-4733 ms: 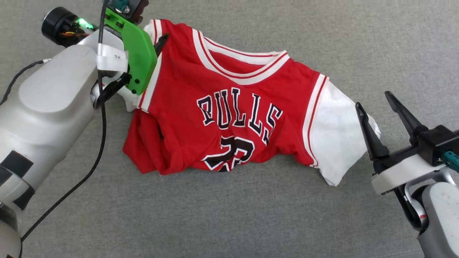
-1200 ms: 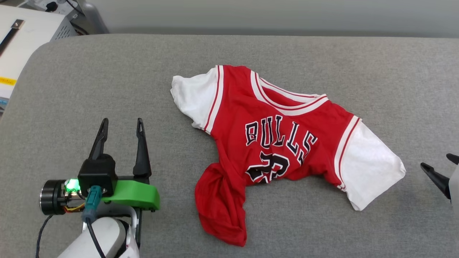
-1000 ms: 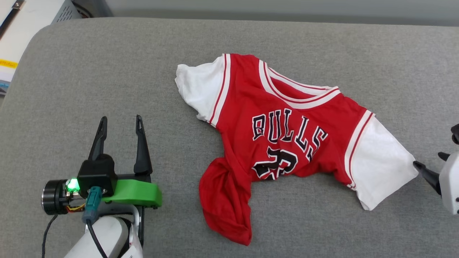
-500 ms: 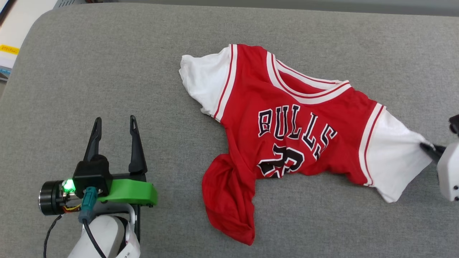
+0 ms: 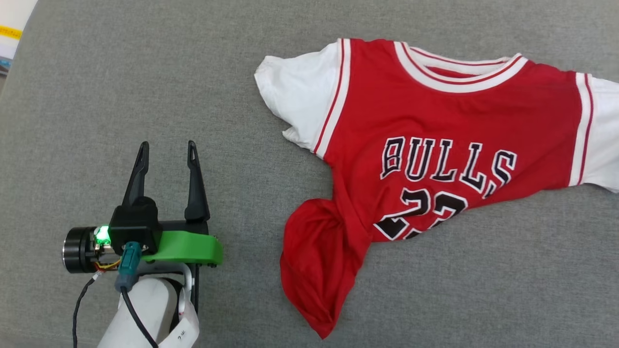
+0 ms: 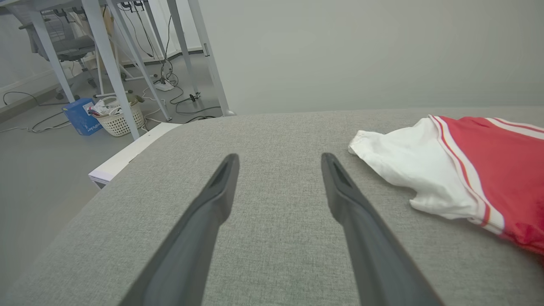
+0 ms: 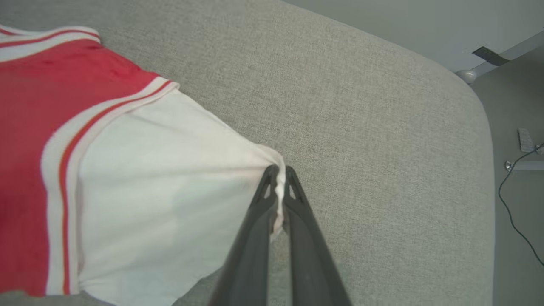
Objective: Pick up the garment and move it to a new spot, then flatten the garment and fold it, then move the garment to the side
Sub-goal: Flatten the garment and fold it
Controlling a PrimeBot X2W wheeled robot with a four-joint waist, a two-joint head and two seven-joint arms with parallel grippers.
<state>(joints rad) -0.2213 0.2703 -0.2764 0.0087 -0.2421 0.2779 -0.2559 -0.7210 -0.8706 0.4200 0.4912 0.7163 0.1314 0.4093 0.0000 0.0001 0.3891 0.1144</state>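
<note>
1. Head view: the red basketball jersey-style shirt with white short sleeves and black "BULLS" lettering [image 5: 435, 125] lies chest-up on the grey fabric-covered tabletop [image 5: 145, 72]. It sits toward the right side, with one sleeve running out of frame. Its lower red hem [image 5: 319, 270] is bunched and twisted toward the near edge. My left claw [image 5: 167, 145] hovers empty with its jaws apart, well clear on the shirt's left.
2. Left wrist view: the fingers [image 6: 221, 191] stand wide over bare fabric toward the tabletop's left edge. The nearer white sleeve [image 6: 420, 182] lies ahead and off to one side, untouched.
3. Right wrist view: my right claw [image 7: 278, 169] is clamped on the hem of the other white sleeve, toward the tabletop's right edge, with a rounded corner beyond it. I judge this to be the flattening step. Next I'd bring the left claw to the free sleeve or the twisted hem, grip it, and draw the cloth taut.
</note>
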